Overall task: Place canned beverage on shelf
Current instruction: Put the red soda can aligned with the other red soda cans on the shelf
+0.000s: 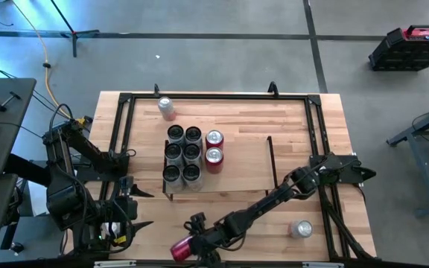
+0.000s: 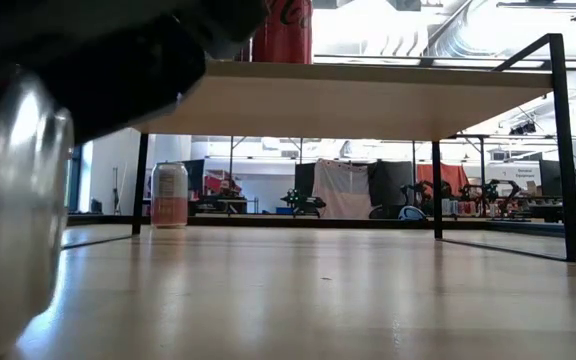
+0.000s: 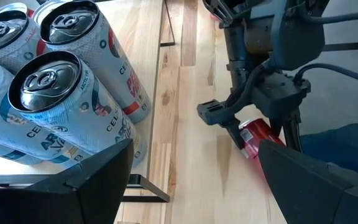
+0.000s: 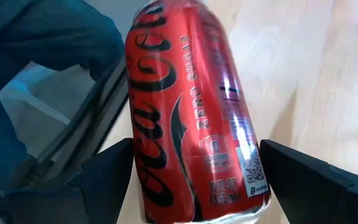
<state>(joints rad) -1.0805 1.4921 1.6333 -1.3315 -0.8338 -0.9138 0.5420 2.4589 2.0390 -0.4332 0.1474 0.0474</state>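
Both wrist views are showing the red cola can (image 4: 194, 112) lying between the right gripper (image 4: 194, 180)'s wide-spread fingers, unclamped; the high view is placing it in front of the shelf (image 1: 237, 160).

The left gripper (image 3: 191, 180) is waiting open, left of the shelf.

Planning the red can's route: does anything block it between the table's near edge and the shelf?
Nothing visible does. The red can lies between the right end effector's fingers, and bare table separates it from the shelf, whose right half is free; cans fill its left.
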